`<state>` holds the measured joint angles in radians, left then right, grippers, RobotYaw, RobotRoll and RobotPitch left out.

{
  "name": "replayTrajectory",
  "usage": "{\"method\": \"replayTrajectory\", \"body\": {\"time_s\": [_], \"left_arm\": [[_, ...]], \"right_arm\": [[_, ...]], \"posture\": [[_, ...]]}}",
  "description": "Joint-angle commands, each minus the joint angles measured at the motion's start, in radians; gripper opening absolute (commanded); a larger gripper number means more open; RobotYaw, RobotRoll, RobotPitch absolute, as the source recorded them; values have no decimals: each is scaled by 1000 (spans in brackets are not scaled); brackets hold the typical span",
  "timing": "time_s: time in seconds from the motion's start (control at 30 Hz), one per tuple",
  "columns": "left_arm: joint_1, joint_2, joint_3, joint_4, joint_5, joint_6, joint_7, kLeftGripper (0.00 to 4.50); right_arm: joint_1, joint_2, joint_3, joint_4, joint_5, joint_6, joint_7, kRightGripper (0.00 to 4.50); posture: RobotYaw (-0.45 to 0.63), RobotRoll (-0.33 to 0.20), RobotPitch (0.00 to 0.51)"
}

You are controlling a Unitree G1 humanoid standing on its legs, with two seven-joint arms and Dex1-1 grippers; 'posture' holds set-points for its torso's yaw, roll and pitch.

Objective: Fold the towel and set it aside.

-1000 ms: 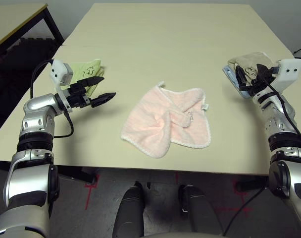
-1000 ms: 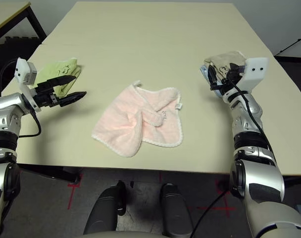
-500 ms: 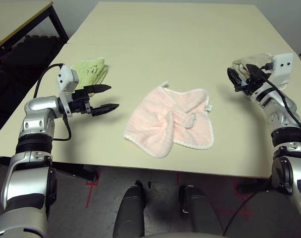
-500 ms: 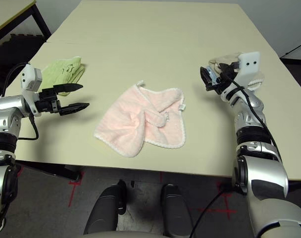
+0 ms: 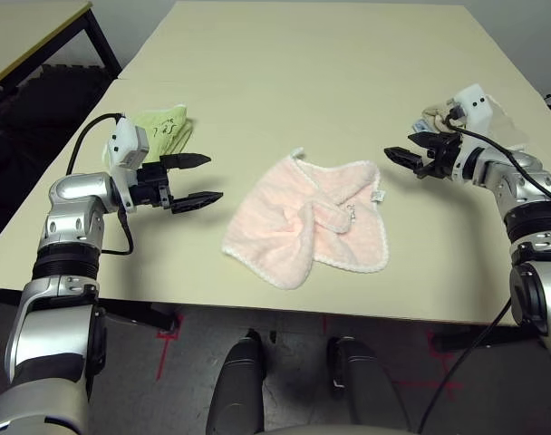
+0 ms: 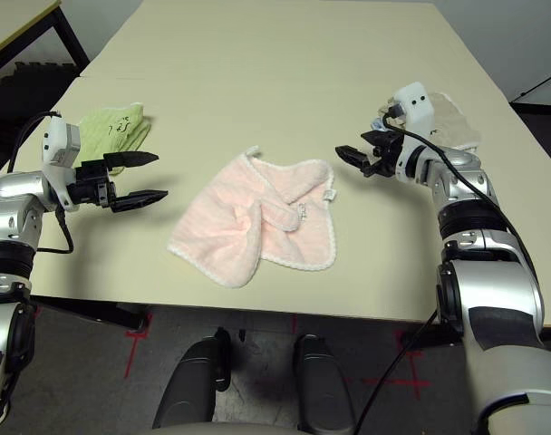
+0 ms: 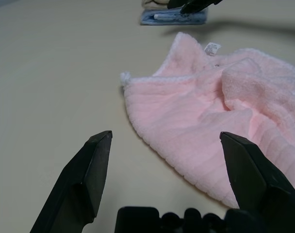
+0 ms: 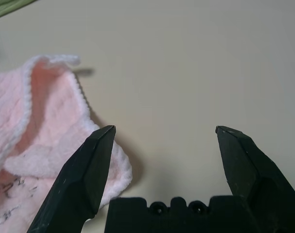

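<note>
The towel (image 5: 307, 222) lies crumpled mid-table (image 5: 285, 82), untouched. My left hand (image 5: 199, 178) hovers beside it with fingers spread and empty; my right hand (image 5: 404, 149) hangs near its far corner, likewise spread. A green towel (image 5: 162, 131) sits behind my left hand.

Even bright light, soft shadows (wrist foregrounds blurred)

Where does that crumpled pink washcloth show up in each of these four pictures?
Left eye view: pink washcloth at table centre, between both hands.
Right eye view: same spot, slightly further left in the picture.
Left wrist view: fills the picture's right half.
Right wrist view: its scalloped edge at the picture's left.
Shared landmark: its small white tag, also seen in the left wrist view.
</note>
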<state>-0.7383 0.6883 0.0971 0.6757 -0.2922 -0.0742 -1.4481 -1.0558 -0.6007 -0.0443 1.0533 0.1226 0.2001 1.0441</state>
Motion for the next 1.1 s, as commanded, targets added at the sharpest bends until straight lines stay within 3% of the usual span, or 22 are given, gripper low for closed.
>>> {"method": "replayTrajectory", "body": {"time_s": [0.03, 0.97, 1.1], "left_arm": [[10, -3, -13, -20, -5, 8, -13, 4500], [35, -7, -1, -52, -35, 20, -59, 4500], [37, -6, -3, -57, -42, 25, -66, 4500]], "right_arm": [[-34, -10, 53, 82, -69, -47, 48, 4487], [-111, 95, 133, 232, -254, -193, 51, 4487], [-114, 101, 130, 240, -259, -189, 54, 3595]], "posture": [[-13, 0, 181], [8, 0, 186], [9, 0, 187]]}}
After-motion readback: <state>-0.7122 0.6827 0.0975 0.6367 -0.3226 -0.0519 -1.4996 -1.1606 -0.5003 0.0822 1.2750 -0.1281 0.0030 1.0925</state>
